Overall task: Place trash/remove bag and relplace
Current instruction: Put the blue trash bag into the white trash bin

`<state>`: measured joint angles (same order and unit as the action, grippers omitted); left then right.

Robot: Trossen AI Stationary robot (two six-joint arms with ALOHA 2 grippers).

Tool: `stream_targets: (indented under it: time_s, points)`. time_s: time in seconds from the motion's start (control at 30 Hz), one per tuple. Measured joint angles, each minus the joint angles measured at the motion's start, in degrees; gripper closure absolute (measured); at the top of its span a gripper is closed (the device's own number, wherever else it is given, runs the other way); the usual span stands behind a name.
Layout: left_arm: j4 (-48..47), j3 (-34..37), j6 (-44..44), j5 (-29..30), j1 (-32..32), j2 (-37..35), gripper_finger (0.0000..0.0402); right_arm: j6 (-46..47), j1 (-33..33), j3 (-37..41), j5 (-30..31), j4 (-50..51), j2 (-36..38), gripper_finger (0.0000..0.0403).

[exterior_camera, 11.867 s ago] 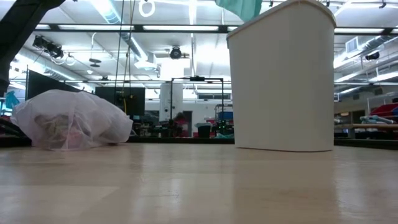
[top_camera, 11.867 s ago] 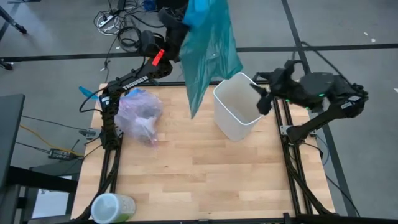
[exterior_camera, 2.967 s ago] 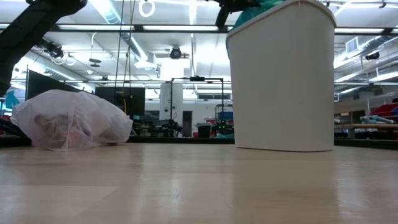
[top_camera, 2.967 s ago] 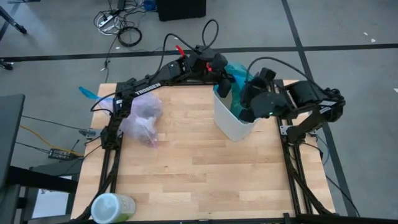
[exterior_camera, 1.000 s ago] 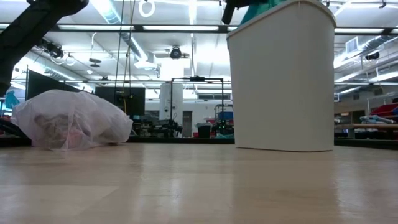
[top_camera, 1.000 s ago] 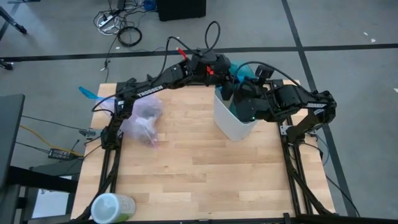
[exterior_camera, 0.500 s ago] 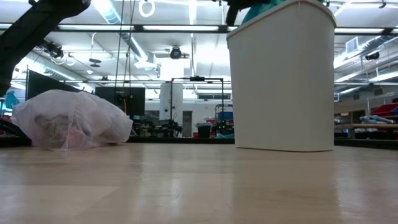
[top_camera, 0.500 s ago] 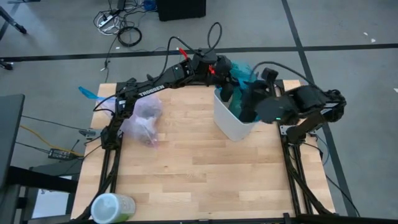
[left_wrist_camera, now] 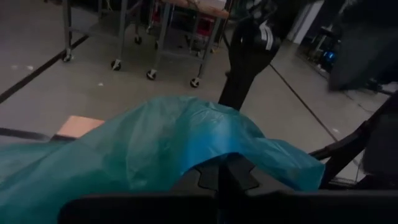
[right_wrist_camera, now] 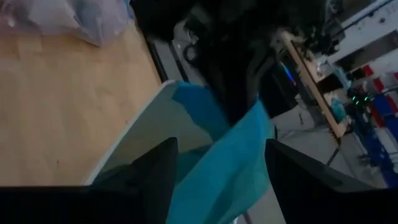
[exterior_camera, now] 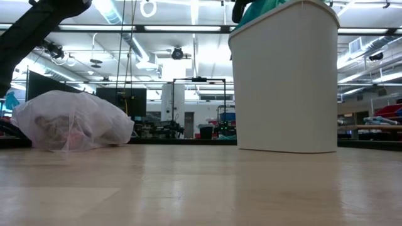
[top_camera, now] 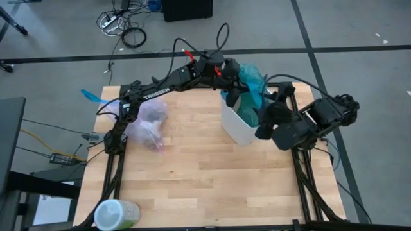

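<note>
The table (top_camera: 192,173) is pale butcher-block wood on a dark frame, standing on a grey floor crossed by black tape lines, with a tangle of cables (top_camera: 122,29) at the top of the high view. Seen level from the tabletop, the room behind is a bright workshop with strip lights and racks of equipment.

Left of centre on the wood lies the bag (top_camera: 146,122), a thin, see-through pale pink-lavender liner, bunched shut and slumped, with crumpled trash (exterior_camera: 59,129) dimly visible inside it. It sits well apart from the white bin (top_camera: 239,120), which stands upright right of centre.

A teal-green plastic bag (top_camera: 250,86) is heaped over the bin's far rim and hangs into its mouth. The left gripper (top_camera: 231,74), reaching in from the left side of the high view, is clenched on that teal plastic, which drapes over its fingers in its own wrist view. The right gripper (top_camera: 262,131) is at the bin's right edge with its fingers (right_wrist_camera: 155,168) spread wide, holding nothing, the teal film lying between them. A green-lidded tub (top_camera: 115,215) stands at the lower left corner.
</note>
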<state>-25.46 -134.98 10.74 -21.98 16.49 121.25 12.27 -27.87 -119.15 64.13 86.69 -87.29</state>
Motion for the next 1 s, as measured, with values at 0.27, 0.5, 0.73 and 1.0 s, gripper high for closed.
stream_targets:
  time_s: [0.27, 0.5, 0.73, 1.0]
  points:
    - [2.41, 0.0, 0.44, -0.52, 0.0, 0.0, 0.0398, 2.52, -0.65, -0.02, -1.34, 3.42, -2.89, 0.0204]
    - [1.95, 0.0, 0.46, -1.53, 0.0, 0.0, 0.0398, -2.93, -0.67, 0.0, 4.5, 3.33, -5.33, 0.0237]
    - [1.76, 0.0, 0.52, -3.19, -0.04, 0.0, 0.0398, -5.72, -0.95, 0.0, 8.15, 3.35, -4.96, 0.0254]
    - [1.98, 0.0, 0.52, -3.19, -0.04, 0.0, 0.0398, -5.18, 0.62, 0.0, 5.76, 3.32, -4.96, 0.0255]
